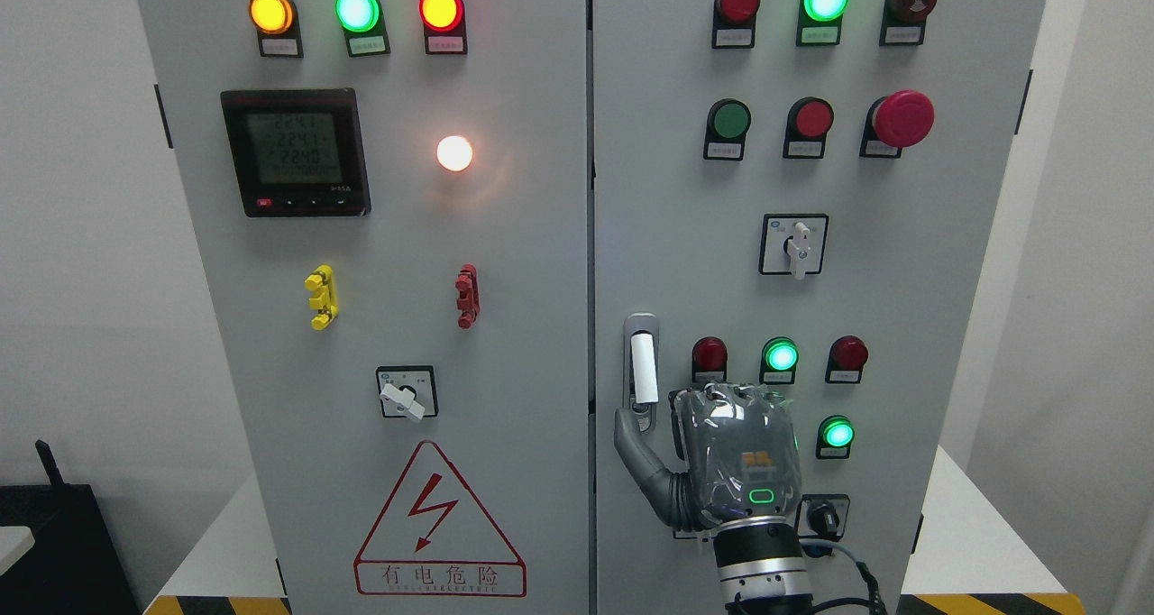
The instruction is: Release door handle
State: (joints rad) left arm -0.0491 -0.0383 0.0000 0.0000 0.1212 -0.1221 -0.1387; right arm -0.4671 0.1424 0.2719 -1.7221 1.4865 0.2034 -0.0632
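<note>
The right hand rises from the bottom edge, right of the middle, its back toward the camera, in front of the right door of the cabinet. Its thumb sticks out to the left and up, and the tip sits at the foot of the handle, touching it or just short of it; I cannot tell which. The other fingers are turned toward the door and hidden behind the palm, so whether they are curled or spread is not visible. Nothing is wrapped around the handle, so the hand looks to be holding nothing.

The handle stands on the right door just beside the seam between the doors. It is a white bar in a grey recess, with its long axis vertical, and its lower end stands out from its mount. It sits up and to the left of the palm, very near. Only this hand is close to it; the left arm is not in view.

The release looks nearly done or done. What remains, as I judge it, is to draw the thumb down and right, away from the handle's lower end.
</note>
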